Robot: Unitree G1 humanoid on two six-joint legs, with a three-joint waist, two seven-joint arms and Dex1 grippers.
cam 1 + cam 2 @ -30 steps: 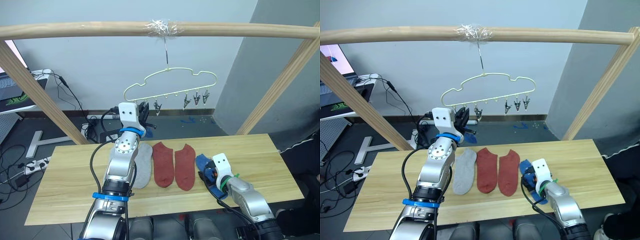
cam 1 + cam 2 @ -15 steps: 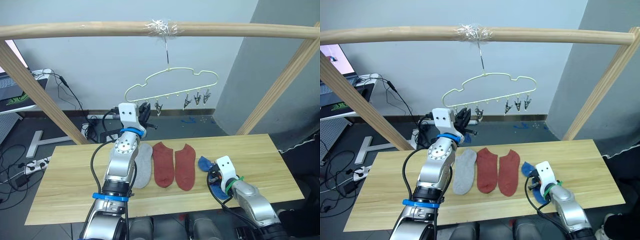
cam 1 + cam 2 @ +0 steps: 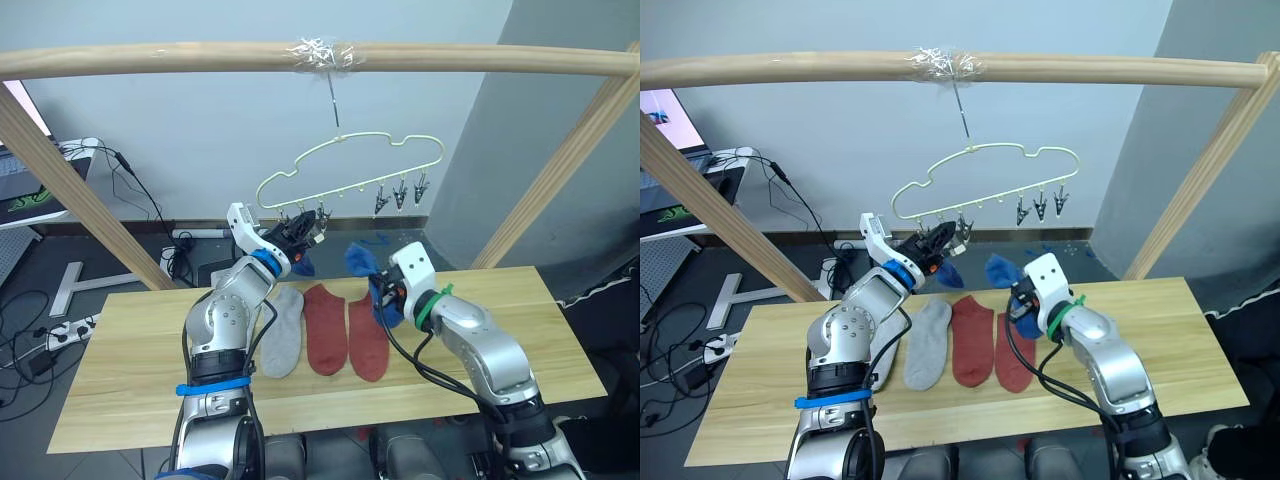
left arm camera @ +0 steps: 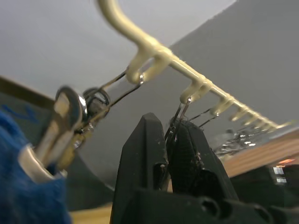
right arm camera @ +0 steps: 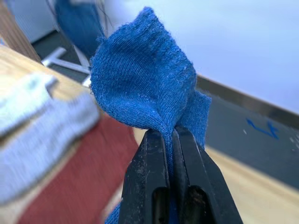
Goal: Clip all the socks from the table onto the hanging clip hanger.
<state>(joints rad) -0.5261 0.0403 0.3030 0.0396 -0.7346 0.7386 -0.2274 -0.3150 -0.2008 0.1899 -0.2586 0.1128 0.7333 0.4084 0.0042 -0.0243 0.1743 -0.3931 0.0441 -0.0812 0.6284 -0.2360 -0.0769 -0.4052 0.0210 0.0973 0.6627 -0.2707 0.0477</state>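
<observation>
The step in hand looks like clipping the second blue sock (image 5: 142,93): the right gripper (image 5: 170,140) has its jaws clenched on a fold of that soft ribbed knit, lifted clear of the table (image 3: 120,370) just below the hanger (image 3: 350,160), while the left gripper (image 4: 170,140) has its jaws pinched on a small metal clip (image 4: 180,114) on the thin pale wire bar. Beside it another clip (image 4: 65,126) already holds a blue sock (image 3: 303,264). Next, I judge, the fold must be fed into the pinched clip; grey sock (image 3: 283,335) and two rust-red socks (image 3: 325,328) lie flat on the light plank table.
</observation>
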